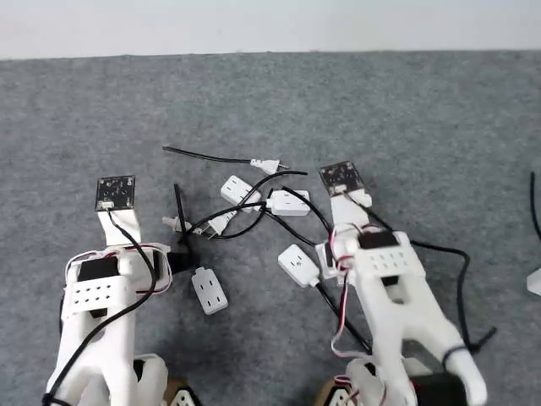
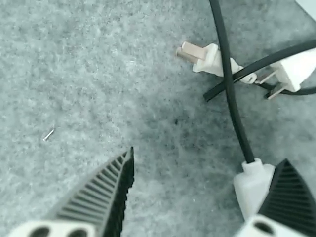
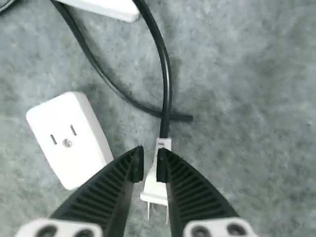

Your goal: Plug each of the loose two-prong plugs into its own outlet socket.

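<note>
Grey carpeted bench [image 1: 423, 127], cords tangled at centre: R jaws are over a white two-prong plug [image 3: 155, 185] just beside an outlet socket [image 3: 69, 138]; L jaws spread wide, near another loose plug [image 2: 212, 59].

Plug [image 3: 154, 183]: under my right tool [image 3: 149, 158]; its fingers [image 3: 113, 187] cover the flanks.
White block [image 3: 106, 6]: clipped by the frame edge; I can't see its face.
3 o'clock object [image 1: 534, 282]: white, cut off, unidentifiable.
Socket block [image 2: 251, 186]: partly behind a left tool [image 2: 207, 163] finger, outlet face visible.
</note>
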